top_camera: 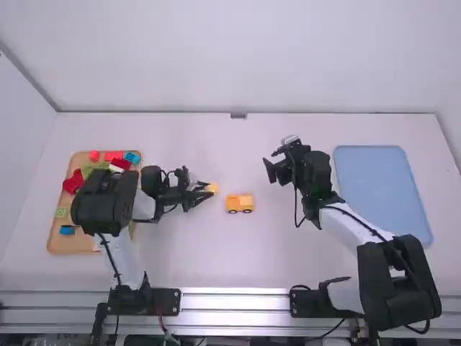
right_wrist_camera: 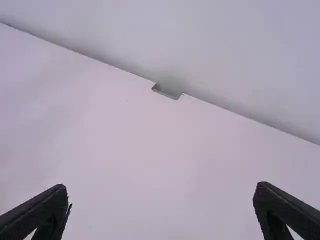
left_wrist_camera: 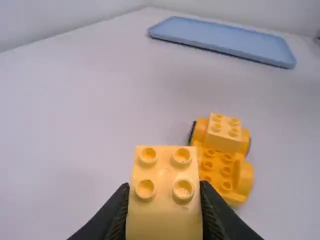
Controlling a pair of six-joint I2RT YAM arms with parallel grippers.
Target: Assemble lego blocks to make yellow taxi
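Note:
In the high view my left gripper (top_camera: 200,193) is left of the middle, with a pale yellow block (top_camera: 211,188) between its fingertips. The left wrist view has the left gripper (left_wrist_camera: 164,210) shut on that yellow block (left_wrist_camera: 164,187), whose studs face the camera. Just right of it in the high view stands an orange-yellow car base (top_camera: 239,203) with black wheels; in the left wrist view the car base (left_wrist_camera: 220,170) carries a studded yellow block (left_wrist_camera: 224,132) at one end. My right gripper (top_camera: 274,169) is open, right of and beyond the car; in its wrist view the right gripper (right_wrist_camera: 161,195) holds nothing.
A wooden tray (top_camera: 54,244) with loose coloured blocks, including red, green and blue ones, lies at the left, partly under the left arm. A blue tray (top_camera: 382,194) lies at the right, beside the right arm. The table's far edge meets a white wall.

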